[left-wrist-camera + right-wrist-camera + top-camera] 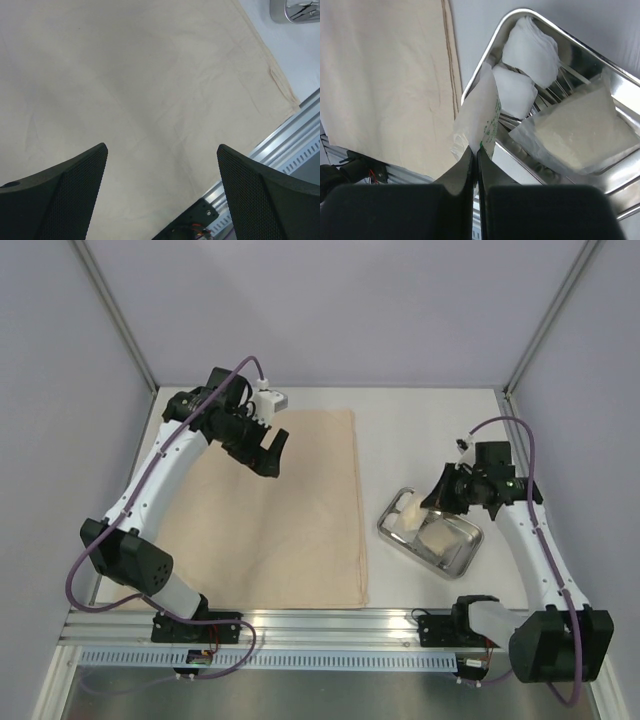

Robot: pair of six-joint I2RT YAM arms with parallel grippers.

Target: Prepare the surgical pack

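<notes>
The beige cloth sheet [275, 510] lies flat on the table's left half; it also shows in the left wrist view [140, 85] and the right wrist view [385, 75]. The steel tray [466, 553] sits to its right and holds white gauze squares [530, 50], a flat gauze packet [580, 130] and thin metal instruments [550, 92] under them. My right gripper [476, 150] is shut on the edge of a white packet with green print [481, 115], held over the tray's left end. My left gripper [162, 150] is open and empty above the cloth's far part.
The aluminium rail [330, 625] runs along the table's near edge. A small white and grey part is fixed to the left arm by its gripper. Grey walls enclose the table on three sides.
</notes>
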